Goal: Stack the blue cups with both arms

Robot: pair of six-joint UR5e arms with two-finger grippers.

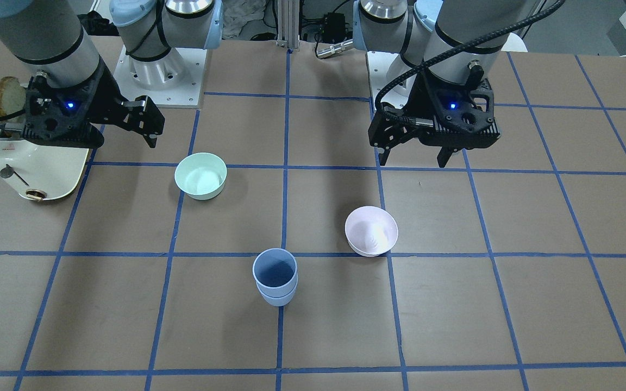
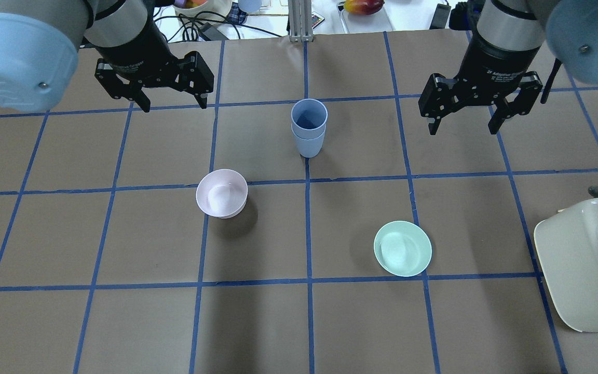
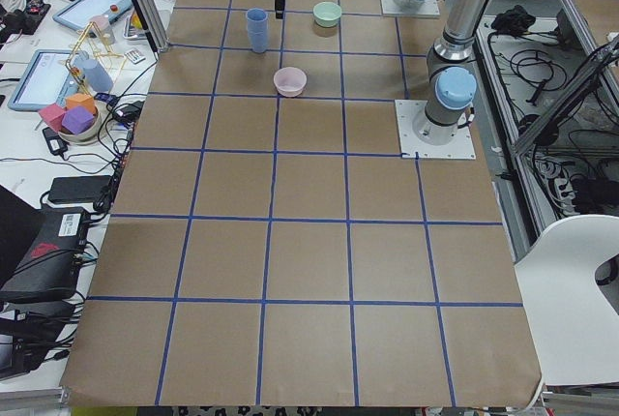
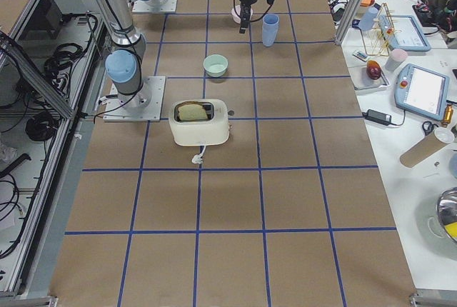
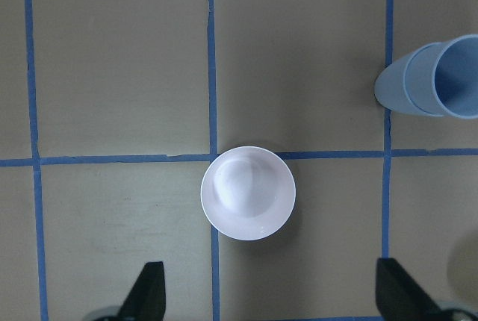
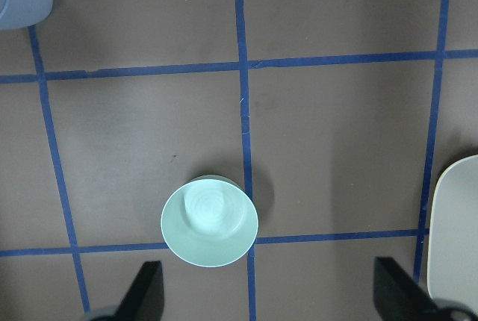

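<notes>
Overhead: blue cups [image 2: 309, 127] sat nested, one inside the other, upright on the worktop [image 2: 138, 327], centred on a tape line. Left pincer [image 2: 174, 101] and right pincer [image 2: 462, 124] hung spread wide and empty, well apart from the stack. Stacking looked done; the next move probably called only for parking the arms clear.

Front-facing: the stack was matte pale blue, tapered, darker inside, with the lower rim showing as a band. It touched neither the pink bowl [image 1: 371, 231] nor the green bowl [image 1: 200, 174].

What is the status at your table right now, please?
Left gripper and right gripper open, empty, raised. Blue cups stacked, upright, unheld. Pink bowl, green bowl, toaster all apart from the stack.
</notes>
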